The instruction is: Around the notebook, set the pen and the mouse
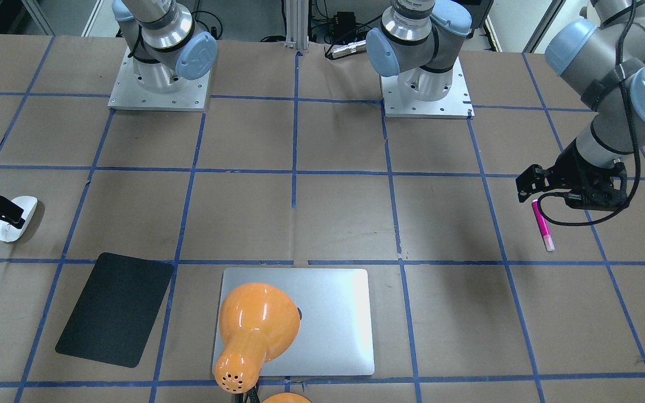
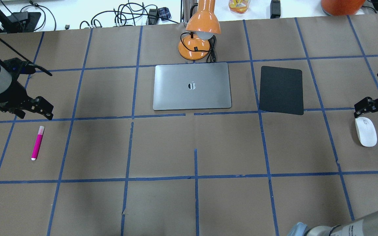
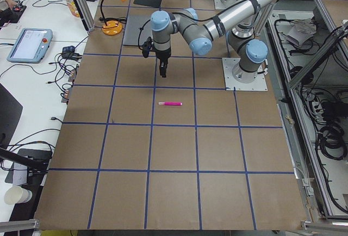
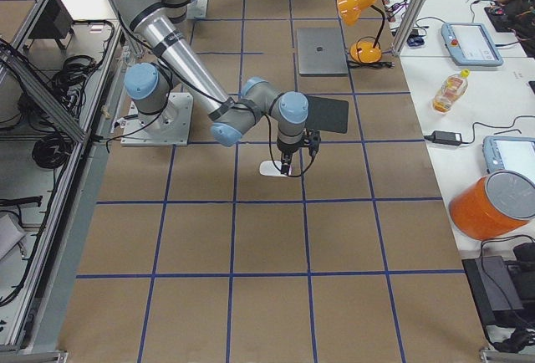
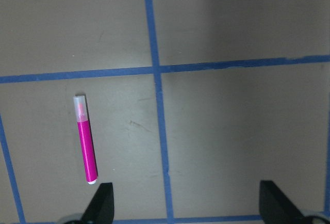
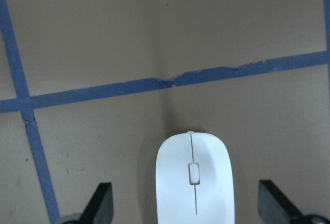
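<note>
The magenta pen (image 2: 38,142) lies flat on the paper at the table's left side, cap end pointing away from the robot. My left gripper (image 2: 44,108) hovers to the right of the pen, open and empty; in the left wrist view the pen (image 5: 85,139) lies left of and beyond the gripper (image 5: 188,208). The white mouse (image 2: 366,131) rests at the far right. My right gripper (image 2: 372,109) stands open over the mouse's far end, and the mouse (image 6: 195,182) shows between the spread fingers (image 6: 100,203), untouched. The silver notebook (image 2: 192,86) lies closed at centre back.
An orange desk lamp (image 2: 202,29) stands just behind the notebook, its head hanging over the notebook's back edge. A thin black mat (image 2: 281,90) lies right of the notebook. Blue tape lines grid the brown paper. Cables and tablets sit beyond the table's far edge.
</note>
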Robot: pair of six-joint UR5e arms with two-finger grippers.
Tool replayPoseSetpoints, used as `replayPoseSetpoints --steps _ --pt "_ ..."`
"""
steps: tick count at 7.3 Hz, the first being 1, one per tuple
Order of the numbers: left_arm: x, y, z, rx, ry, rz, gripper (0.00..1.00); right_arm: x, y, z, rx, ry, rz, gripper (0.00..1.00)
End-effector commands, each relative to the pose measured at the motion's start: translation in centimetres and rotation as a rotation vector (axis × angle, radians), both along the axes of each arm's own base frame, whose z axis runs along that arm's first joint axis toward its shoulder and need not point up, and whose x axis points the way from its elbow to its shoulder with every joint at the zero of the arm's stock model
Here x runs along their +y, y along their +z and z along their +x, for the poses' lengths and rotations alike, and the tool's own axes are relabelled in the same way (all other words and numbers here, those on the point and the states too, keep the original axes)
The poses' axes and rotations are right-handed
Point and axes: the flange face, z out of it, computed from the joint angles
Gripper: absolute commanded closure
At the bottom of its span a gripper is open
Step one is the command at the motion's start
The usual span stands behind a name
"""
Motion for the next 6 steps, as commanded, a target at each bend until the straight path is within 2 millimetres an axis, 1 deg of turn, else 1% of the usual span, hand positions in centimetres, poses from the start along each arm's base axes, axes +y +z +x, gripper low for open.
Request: replayPoseSetpoints --steps 1,2,3,4,5,6 --pt "3.8 -7.5 4.7 -0.009 0.076 -0.018 0.0 0.0 -1.3 -0.1 -0.007 0.006 0.023 0.0" --pt "3.5 -9.6 5.5 0.027 0.091 -0.036 0.0 0.2 -2.0 -0.5 0.018 0.007 0.062 0.0" --pt "3.4 -11.1 6.5 0.046 0.111 -0.049 0.0 0.3 -2.7 -0.6 0.015 0.008 0.076 0.0" --pt "3.5 -11.8 7.3 0.053 0.124 -0.041 0.04 0.3 -3.1 -0.6 0.015 0.01 0.087 0.0" --pt "3.5 -12.5 7.5 0.058 0.136 -0.03 0.1 0.3 -3.3 -0.7 0.017 0.012 0.095 0.0" --pt "3.5 -12.6 7.6 0.058 0.144 -0.03 0.33 0.4 -3.5 -0.6 0.015 0.01 0.102 0.0"
